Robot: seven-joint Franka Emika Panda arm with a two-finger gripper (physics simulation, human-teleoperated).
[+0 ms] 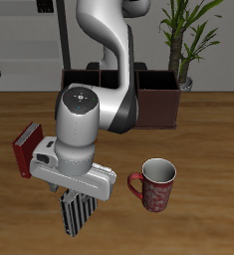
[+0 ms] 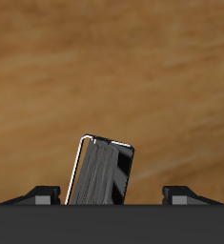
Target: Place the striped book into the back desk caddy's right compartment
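Exterior view: the open fingers (image 1: 77, 204) are around the striped book (image 1: 78, 214) near the worktop's (image 1: 208, 129) front edge, well away from the back desk caddy (image 1: 156, 102); a red book (image 1: 27, 147) and red mug (image 1: 156, 183) stand nearby.

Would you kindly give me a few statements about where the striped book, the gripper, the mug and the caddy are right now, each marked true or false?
1. The striped book is between the gripper's open fingers, not yet gripped. True.
2. The striped book already sits in the back desk caddy. False: it is at the gripper, near the table's front edge, far from the caddy.
3. A red mug stands upright on the table. True.
4. The red book lies inside the mug. False: it stands on the table beside the arm, apart from the mug.
5. The caddy stands at the table's back, near a potted plant. True.
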